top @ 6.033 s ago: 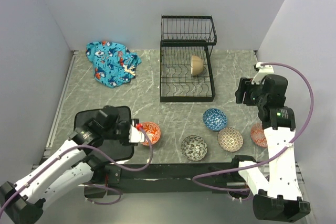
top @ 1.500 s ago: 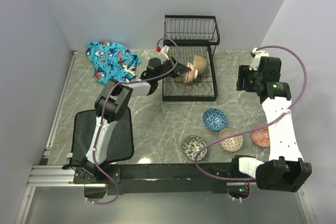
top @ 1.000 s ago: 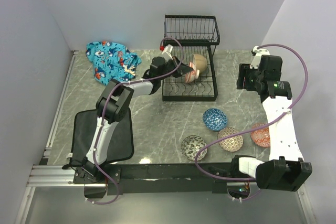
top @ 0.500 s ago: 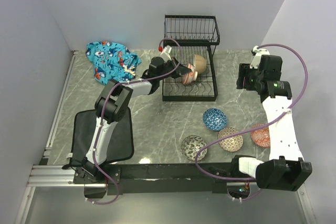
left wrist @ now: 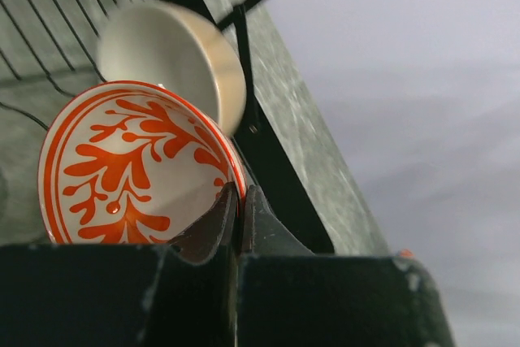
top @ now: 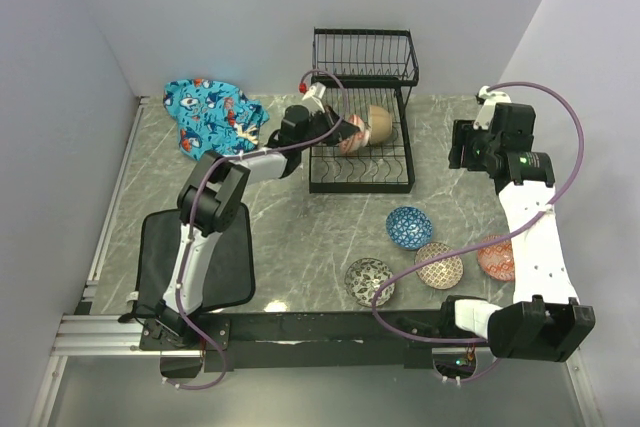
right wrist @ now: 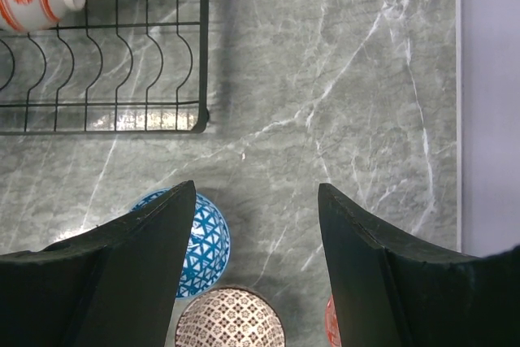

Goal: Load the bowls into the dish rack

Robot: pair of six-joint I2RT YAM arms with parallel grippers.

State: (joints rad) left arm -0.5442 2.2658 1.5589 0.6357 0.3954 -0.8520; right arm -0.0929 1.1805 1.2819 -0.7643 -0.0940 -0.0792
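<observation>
Grey marbled tabletop (top: pixel 300 217) carries the black wire dish rack (top: pixel 358 188) at its far side, and the left gripper (left wrist: pixel 240 201) reaches into the rack's lower tier. Its fingers are pinched almost together on the rim of the red-orange floral bowl (left wrist: pixel 130 168). The bowl stands on edge right at the fingertips, its inside facing the wrist camera. Holding it by the rim, I judge, lets it go down upright between the wires. Just beyond it, touching or nearly so, leans the cream-white bowl (left wrist: pixel 175 54), already racked, so the floral one looks meant to nest beside it. The right gripper (right wrist: pixel 253 193) hangs spread wide and empty over the table, apart from the rack, probably to stay clear of the left arm. Partly under one of its fingers lies the blue patterned bowl (right wrist: pixel 205 241), with the brown dotted bowl (right wrist: pixel 231 320) nearer the wrist. The black-and-white bowl (top: pixel 369 281) and salmon-orange bowl (top: pixel 494 257) also wait on the table.
</observation>
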